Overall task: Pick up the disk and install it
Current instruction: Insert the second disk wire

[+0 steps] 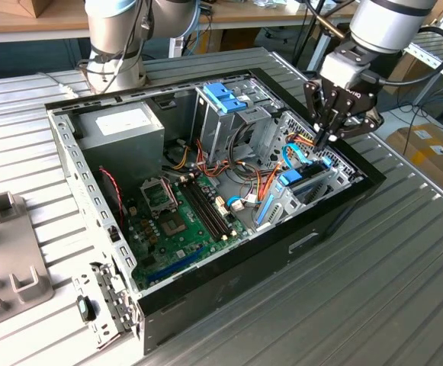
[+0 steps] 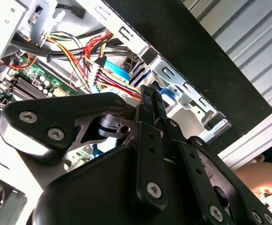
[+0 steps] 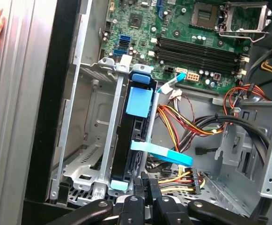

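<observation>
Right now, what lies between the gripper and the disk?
In the first wrist view, a flat blue cable crosses the disk near the gripper; otherwise the stretch is bare.

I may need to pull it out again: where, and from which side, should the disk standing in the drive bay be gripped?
Grip the disk by its exposed edge with the blue rail, probably coming straight down through the case's open side. It stands on edge between the bay's metal walls, so its broad faces are shut in. Mind the blue cable crossing it.
</observation>
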Tool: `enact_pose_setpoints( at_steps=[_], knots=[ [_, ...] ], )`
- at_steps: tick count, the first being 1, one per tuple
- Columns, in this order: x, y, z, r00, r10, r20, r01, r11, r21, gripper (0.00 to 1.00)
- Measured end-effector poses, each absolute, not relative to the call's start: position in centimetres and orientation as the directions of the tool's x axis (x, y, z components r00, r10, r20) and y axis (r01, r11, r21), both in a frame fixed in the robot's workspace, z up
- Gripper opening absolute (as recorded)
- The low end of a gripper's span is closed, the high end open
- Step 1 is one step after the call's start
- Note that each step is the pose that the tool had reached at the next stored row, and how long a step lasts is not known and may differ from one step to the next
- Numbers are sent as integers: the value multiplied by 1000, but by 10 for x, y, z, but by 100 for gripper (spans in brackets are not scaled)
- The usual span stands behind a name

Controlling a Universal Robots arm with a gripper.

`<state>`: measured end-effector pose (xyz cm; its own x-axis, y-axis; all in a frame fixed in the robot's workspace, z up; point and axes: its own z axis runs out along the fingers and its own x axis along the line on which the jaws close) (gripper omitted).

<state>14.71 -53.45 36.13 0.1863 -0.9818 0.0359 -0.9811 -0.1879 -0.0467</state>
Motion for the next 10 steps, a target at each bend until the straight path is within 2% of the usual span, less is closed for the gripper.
enact_pose_setpoints(
  at_steps=[10],
  knots=[
    [143, -535, 359, 120, -992, 36, -991, -122, -47, 16]
  ],
)
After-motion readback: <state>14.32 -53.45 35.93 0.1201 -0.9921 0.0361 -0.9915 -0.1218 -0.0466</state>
